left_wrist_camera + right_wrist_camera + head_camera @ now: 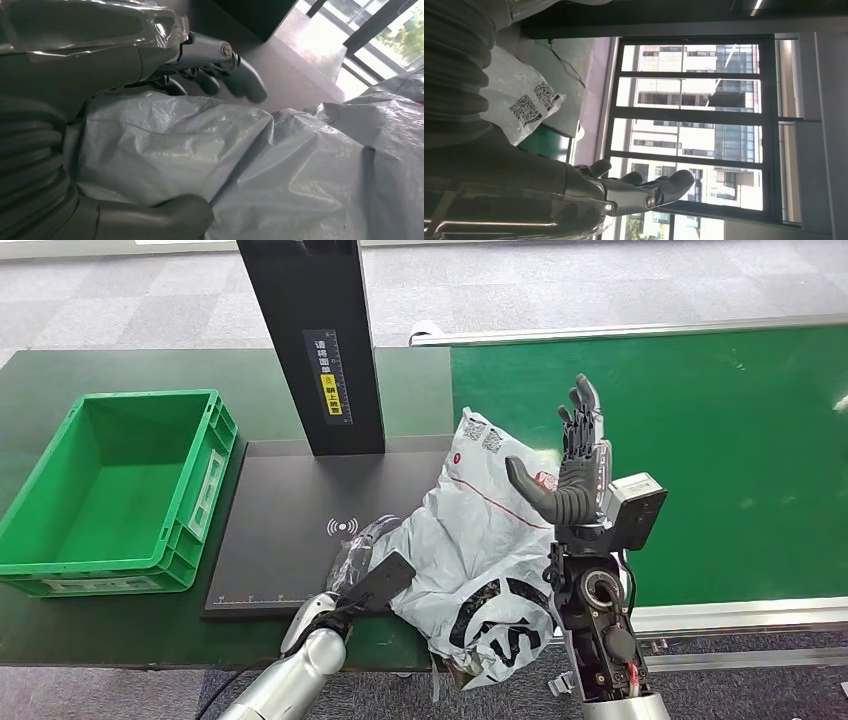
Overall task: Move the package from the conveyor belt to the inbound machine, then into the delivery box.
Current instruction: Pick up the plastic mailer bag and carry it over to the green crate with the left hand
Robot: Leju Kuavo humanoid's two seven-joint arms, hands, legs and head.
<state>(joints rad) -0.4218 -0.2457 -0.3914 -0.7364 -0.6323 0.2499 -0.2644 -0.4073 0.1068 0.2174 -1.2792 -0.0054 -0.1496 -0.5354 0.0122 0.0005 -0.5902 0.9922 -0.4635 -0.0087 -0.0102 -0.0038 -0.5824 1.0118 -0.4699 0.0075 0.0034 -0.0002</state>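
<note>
Right hand (pixel 578 455) stands upright beside the package (pixel 480 540), fingers spread and holding nothing, its thumb clear of the crumpled plastic; the left hand (pixel 365 575) lies low against the package's near-left flank, fingers and thumb apart around a fold in the left wrist view, pressing rather than clearly gripping. Largest worry is the package itself: it sprawls from the edge of the conveyor belt (pixel 700 440) across onto the inbound machine (pixel 290 530), with its lower end overhanging the front of the desk (pixel 120 630); a one-sided push from the left hand could tip that slack bulk off the front edge. Next, the delivery box (pixel 110 490) sits well to the left, so the soft bag would likely sag and slip from a loose hold in transit. Smaller still, the printed codes (pixel 483 433) face up near the black column (pixel 310 340); further crumpling might fold them under.
</note>
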